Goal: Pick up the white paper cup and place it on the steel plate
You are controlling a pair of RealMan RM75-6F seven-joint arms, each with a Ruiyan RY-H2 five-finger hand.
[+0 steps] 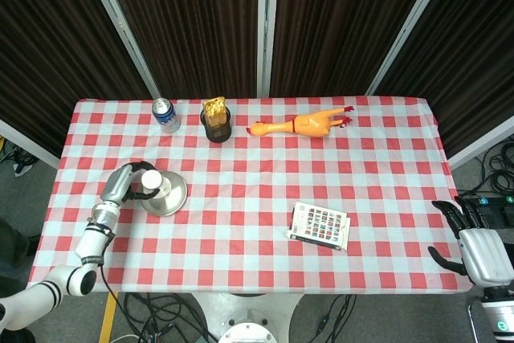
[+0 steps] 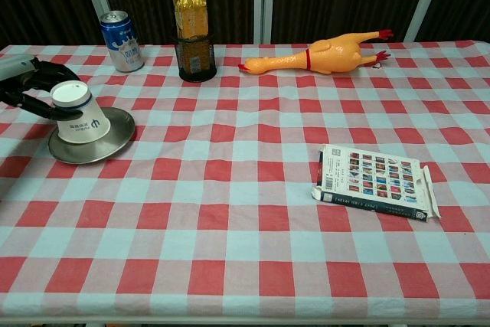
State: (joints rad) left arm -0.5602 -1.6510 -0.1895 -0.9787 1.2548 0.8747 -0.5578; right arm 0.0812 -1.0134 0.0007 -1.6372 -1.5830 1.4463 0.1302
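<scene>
Looking at the white paper cup [image 2: 75, 114] upside down and tilted, sitting on the left part of the steel plate [image 2: 107, 143] close to the rim, with the left hand [image 2: 31, 86] wrapped around the upturned bottom, so grasping it, not let go yet. Biggest worry, judging from that lean: opening the fingers with the cup cocked like this and sending it tipping or rolling off the plate's left edge onto the checked bench [image 2: 245, 212]. Could also drag the cup along on the way out, thanks to a finger snagging that light paper wall. Might nudge the plate too, being shiny and probably slippery on cloth. Better to stand it flat before releasing, then pull straight back. As for the views: from the chest view, get the tilt, the blue logo and the fingers curling round the top. From the head view, get the top-down layout with the cup over the plate's left side, plus the right hand [image 1: 480, 248] parked off the bench's right corner, fingers spread, holding nothing, and missing entirely from the chest view. Lean barely readable from up there, though. Blue soda can [image 2: 122, 40] and rubber chicken [image 2: 321, 53] well apart from the plate, so no threat.
</scene>
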